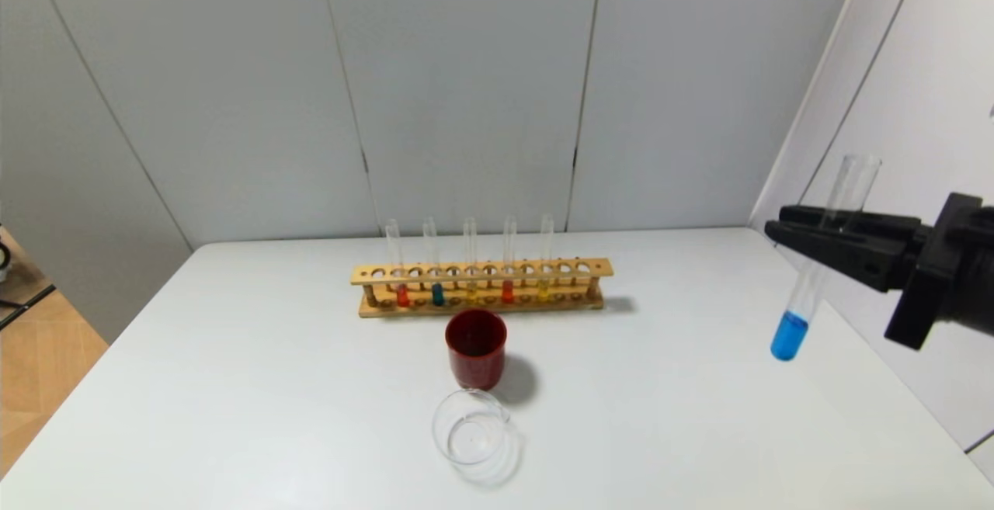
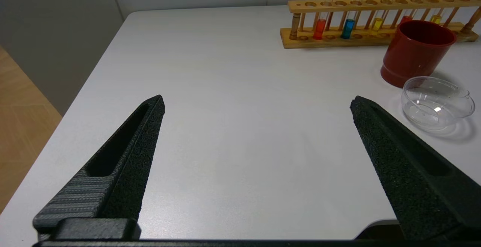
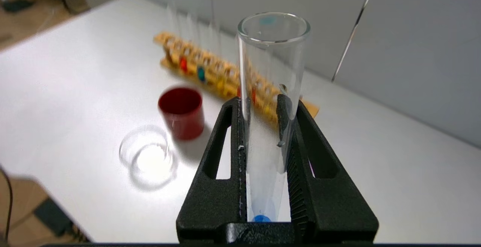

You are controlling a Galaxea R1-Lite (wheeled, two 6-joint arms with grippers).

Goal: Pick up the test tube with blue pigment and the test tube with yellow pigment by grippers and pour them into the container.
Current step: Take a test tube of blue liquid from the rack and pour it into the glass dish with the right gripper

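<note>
i have the right claw (image 1: 792, 234) raised over the right side of the white worktop (image 1: 272, 386), well apart from everything standing on it, and clamped on the test tube with blue pigment (image 1: 815, 277). the tube hangs slightly tilted, open mouth above the fingers and round bottom below them, with bright blue liquid pooled at the bottom. in the right wrist view the two black fingers (image 3: 225, 156) press the glass on both sides and the tube (image 3: 268, 89) runs up between them. the left claw (image 2: 257, 104) hovers well above the left part of the worktop with its fingers spread wide apart and nothing between them. the wooden rack (image 1: 481, 286) stands at the middle back of the worktop with five tubes upright in it: from my left a red one, a dark teal-blue one, then the test tube with yellow pigment (image 1: 470, 258), another red one and a second yellow one. just in front of the rack is the dark red cup (image 1: 475, 348), and nearer to me, almost touching the cup, is the container (image 1: 474, 436), a low clear dish that looks empty.
</note>
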